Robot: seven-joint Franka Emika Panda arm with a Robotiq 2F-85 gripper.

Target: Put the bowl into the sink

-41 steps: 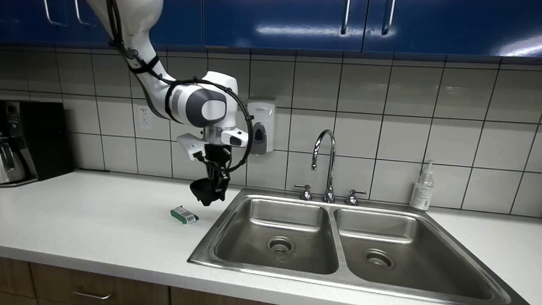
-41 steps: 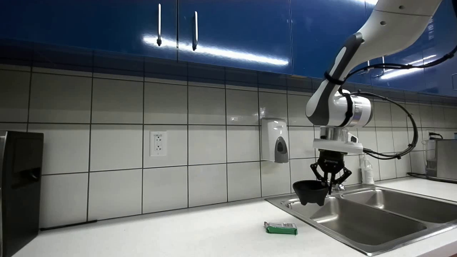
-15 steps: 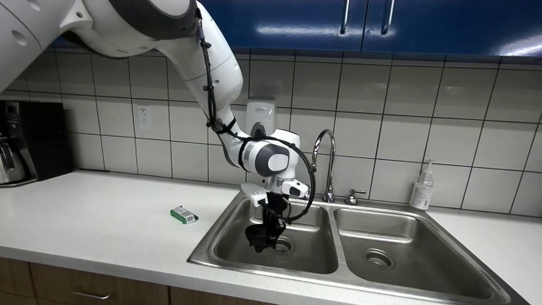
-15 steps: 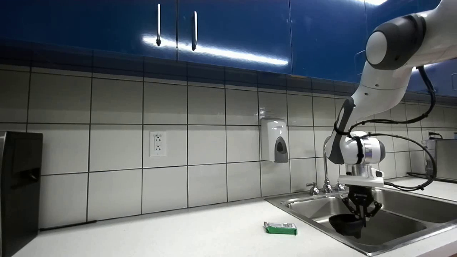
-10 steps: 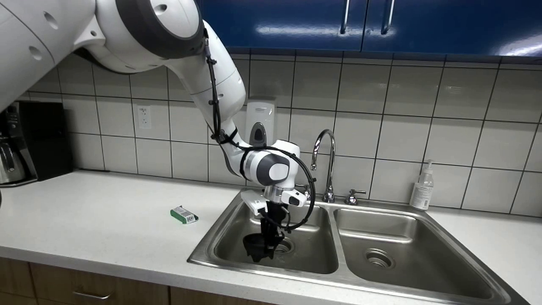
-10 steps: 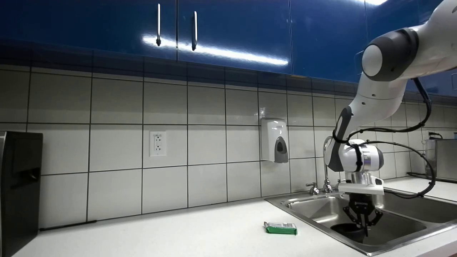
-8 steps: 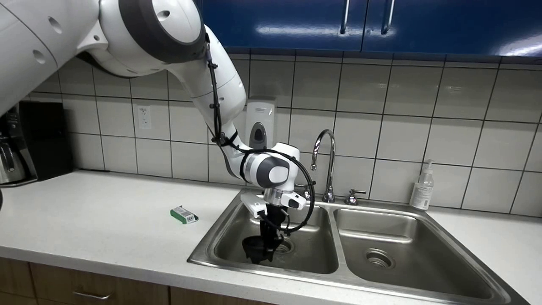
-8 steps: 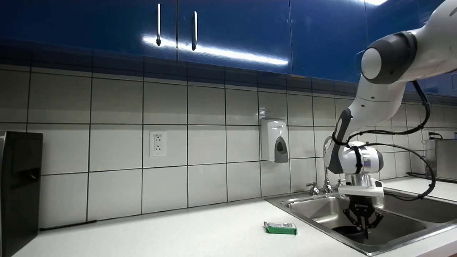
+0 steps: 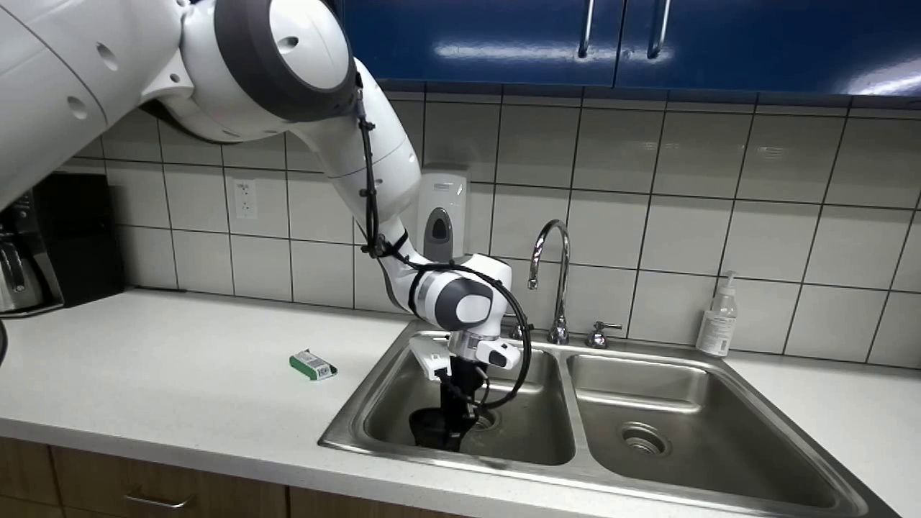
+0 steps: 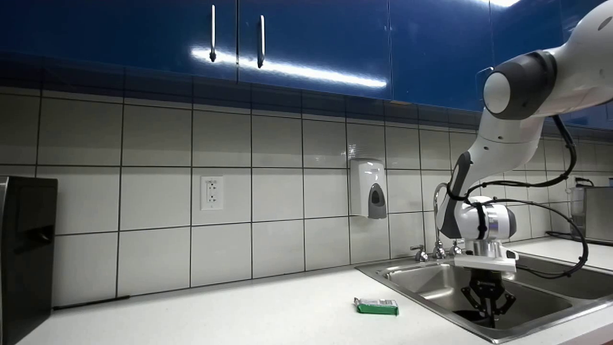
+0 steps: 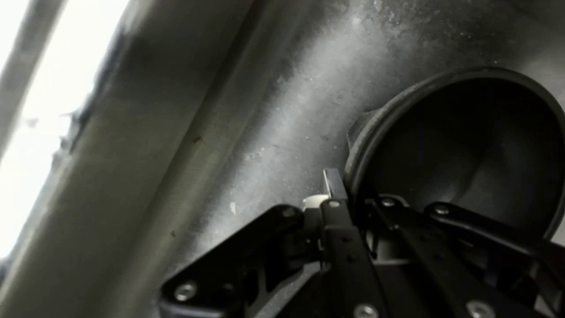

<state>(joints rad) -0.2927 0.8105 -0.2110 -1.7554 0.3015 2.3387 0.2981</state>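
Wrist view: hand (image 11: pixel 356 198) grasping the bowl (image 11: pixel 463 141) by its rim, one of the fingers (image 11: pixel 337 215) outside, the other inside. Bowl round, black, mouth upward, scuffed steel beneath.

Both exterior views: bowl and hand down within the sink (image 9: pixel 583 471), in the basin (image 9: pixel 525 435) nearer the packet (image 9: pixel 313 365), toward the worktop's (image 9: pixel 180 360) front edge. In an exterior view the drain (image 9: pixel 489 419) of that basin shows just beside the hand, partly hidden. Whether the bowl touches the basin floor, I cannot tell. Arm (image 9: pixel 388 158) angles down from above the worktop.

Packet, green and white, lies on the worktop apart from the sink, between front and back edges. Tap (image 9: pixel 563 288) upright at the sink's back rim, close to the worktop's back edge; bottle (image 9: pixel 717 327) upright by the sink's back corner, same edge. Coffee maker (image 9: pixel 79 237) on the back edge too, well apart from the sink. Dispenser (image 9: pixel 445 208) on the tiled wall (image 9: pixel 611 151) above that edge; blue cupboards (image 9: pixel 482 36) overhead.
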